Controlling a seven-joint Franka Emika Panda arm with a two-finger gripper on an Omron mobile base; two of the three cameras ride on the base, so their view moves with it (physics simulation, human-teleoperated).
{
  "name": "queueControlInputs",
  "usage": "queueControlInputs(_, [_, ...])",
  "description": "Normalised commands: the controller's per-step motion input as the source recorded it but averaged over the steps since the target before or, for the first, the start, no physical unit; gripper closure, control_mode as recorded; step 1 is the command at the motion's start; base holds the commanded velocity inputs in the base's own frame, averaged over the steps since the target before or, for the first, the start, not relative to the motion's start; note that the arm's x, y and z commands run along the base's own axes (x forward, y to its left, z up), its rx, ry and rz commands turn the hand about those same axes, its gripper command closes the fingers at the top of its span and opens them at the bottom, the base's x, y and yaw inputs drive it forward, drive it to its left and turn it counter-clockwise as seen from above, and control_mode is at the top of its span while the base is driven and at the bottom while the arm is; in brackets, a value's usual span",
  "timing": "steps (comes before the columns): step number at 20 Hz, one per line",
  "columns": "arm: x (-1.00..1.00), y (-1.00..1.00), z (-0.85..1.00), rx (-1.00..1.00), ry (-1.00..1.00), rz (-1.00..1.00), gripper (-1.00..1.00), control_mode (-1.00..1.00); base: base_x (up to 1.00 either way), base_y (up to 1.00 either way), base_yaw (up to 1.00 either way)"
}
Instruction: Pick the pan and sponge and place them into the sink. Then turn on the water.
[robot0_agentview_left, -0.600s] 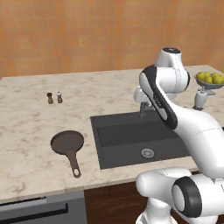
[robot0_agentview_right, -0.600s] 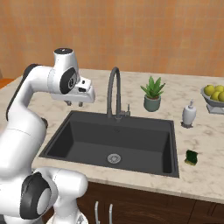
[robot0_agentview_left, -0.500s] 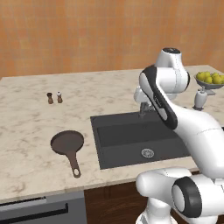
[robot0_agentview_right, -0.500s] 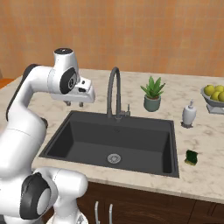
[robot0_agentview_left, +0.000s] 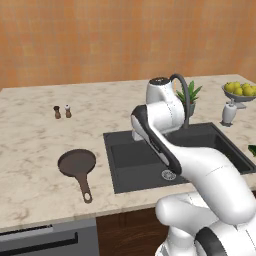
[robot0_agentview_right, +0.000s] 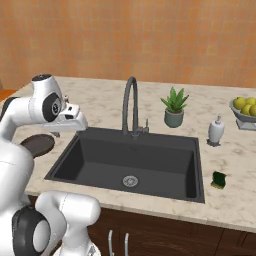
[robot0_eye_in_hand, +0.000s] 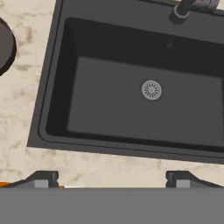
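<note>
Countertop (robot0_agentview_left: 30, 150), beige marble, runs the full width in both base views. Set into it is the sink (robot0_agentview_right: 90, 167), a large dark-grey rectangular basin; my hand view looks straight down into it and shows the round silver drain (robot0_eye_in_hand: 151, 90) near the middle of a bare floor, a detail partly screened by my own arm in the left base view. The faucet (robot0_agentview_right: 131, 105), a tall dark arched gooseneck, stands at the back rim; the right base view gives its whole outline and side lever, while the hand view catches just its base at the top edge. No stream runs from it.

The pan (robot0_agentview_left: 77, 164), small, round, dark brown and shallow, lies flat on the counter left of the sink, apart from the rim, its thin loop-ended handle pointing toward the front edge. The left base view shows it whole; the right base view shows most of its round body beside my arm, and the hand view a dark arc at the left edge.

The sponge (robot0_agentview_right: 218, 179), a small green block, sits on the counter just beside the sink's right rim, clearly seen in the right base view.

My gripper (robot0_eye_in_hand: 111, 178) hangs above the sink's front-left area, fingers spread wide apart, holding nothing.
</note>
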Motion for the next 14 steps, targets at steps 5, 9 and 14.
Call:
queueControlInputs(5, [-0.21,0.99,-0.51,-0.03,0.0,0.05,-1.0,-1.0,0.0,0.0,0.0])
queueControlInputs(9, [0.0,0.96,-0.3,0.0,0.0,0.03,-1.0,-1.0,0.0,0.0,0.0])
queueControlInputs(14, [0.03,0.84,-0.23,0.0,0.04,0.0,-1.0,-1.0,0.0,0.0,0.0])
